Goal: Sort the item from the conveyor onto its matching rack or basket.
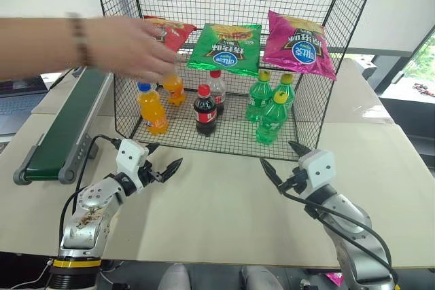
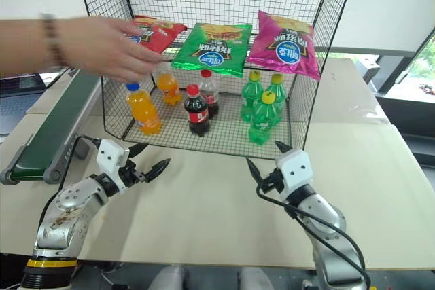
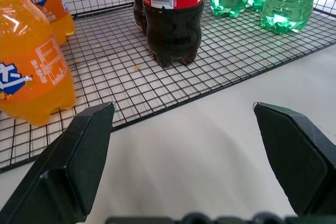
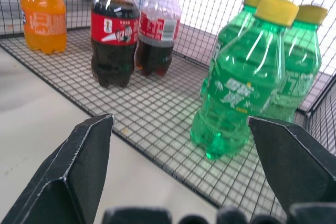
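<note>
The green crisp bag (image 1: 225, 48) hangs in the black wire rack (image 1: 319, 93) between a red bag (image 1: 171, 32) at its 9 o'clock and a pink bag (image 1: 299, 45) at its 3 o'clock, above the bottles. A person's hand (image 1: 132, 49) reaches toward the red bag, possibly touching it. The conveyor (image 1: 64, 130) lies at the rack's 8 o'clock. Left gripper (image 1: 160, 165) and right gripper (image 1: 280, 161) hover over the table (image 1: 217, 215), fingers spread apart, empty

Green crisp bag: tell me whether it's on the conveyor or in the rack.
In the rack. The green crisp bag hangs between the red bag and the pink bag, above the bottles.
</note>
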Controlling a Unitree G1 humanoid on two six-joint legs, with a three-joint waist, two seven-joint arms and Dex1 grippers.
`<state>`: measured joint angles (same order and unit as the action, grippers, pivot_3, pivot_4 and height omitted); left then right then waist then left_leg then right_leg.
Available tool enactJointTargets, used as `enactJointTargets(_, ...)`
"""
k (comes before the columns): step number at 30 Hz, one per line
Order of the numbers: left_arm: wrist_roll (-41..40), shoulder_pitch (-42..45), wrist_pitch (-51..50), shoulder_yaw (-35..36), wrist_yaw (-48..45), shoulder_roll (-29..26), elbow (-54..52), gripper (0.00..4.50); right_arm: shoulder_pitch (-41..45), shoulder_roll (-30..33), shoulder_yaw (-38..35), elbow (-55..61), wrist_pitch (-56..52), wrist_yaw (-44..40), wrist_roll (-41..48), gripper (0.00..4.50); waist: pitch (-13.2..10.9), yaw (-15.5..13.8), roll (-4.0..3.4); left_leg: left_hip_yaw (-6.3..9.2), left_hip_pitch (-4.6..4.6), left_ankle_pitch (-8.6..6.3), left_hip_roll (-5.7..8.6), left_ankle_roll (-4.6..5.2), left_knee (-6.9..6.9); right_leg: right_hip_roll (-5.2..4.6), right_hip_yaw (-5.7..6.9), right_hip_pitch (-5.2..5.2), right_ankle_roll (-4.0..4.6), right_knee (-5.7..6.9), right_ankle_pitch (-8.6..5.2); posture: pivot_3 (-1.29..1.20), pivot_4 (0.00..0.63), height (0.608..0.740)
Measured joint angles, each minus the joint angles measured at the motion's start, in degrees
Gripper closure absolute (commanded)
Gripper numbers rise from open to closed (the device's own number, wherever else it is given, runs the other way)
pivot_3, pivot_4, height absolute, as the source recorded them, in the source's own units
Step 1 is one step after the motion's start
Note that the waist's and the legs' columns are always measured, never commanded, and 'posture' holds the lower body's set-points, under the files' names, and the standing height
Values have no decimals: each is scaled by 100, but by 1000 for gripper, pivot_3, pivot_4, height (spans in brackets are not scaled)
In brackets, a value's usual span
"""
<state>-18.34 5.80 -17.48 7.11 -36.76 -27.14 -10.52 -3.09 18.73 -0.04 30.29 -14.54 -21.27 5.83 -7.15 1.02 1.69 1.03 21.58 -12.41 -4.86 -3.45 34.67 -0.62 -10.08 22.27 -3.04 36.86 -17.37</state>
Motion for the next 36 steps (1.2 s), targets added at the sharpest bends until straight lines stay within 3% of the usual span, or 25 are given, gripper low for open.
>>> enactJointTargets(36, -14, -276, -1, 71, 23, -17, -113, 8, 47, -19, 148, 2, -7, -33, 4, 0, 0, 2, 0, 8, 3, -1, 0, 1, 3, 0, 5, 0, 0, 0, 0, 0, 150, 740)
